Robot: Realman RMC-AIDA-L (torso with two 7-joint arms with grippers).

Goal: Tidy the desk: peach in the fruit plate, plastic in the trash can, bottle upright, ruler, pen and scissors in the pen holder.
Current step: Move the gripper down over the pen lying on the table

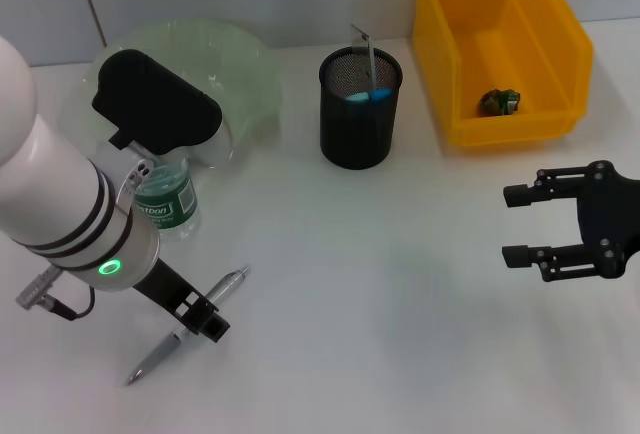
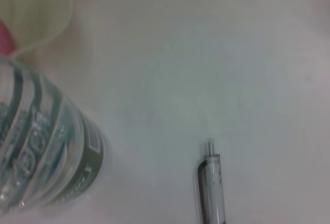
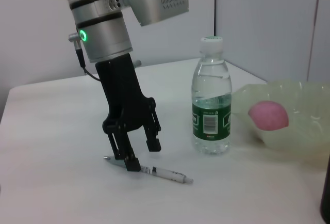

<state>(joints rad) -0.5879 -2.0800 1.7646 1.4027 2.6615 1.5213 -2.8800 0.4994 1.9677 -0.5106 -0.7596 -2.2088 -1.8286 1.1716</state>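
Lower left of the head view, the left end effector (image 1: 198, 316) stands fingers apart astride the pen (image 1: 190, 322); the right end effector (image 1: 522, 224), also apart, hovers at right.

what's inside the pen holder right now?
The black mesh pen holder holds a metal ruler sticking up above the rim and something with blue handles, likely scissors. Their lower parts are hidden by the mesh. The pen lies on the desk under the left gripper.

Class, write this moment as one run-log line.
left pincer: open, astride pen on desk | right pincer: open, idle | bottle: upright | peach: in fruit plate
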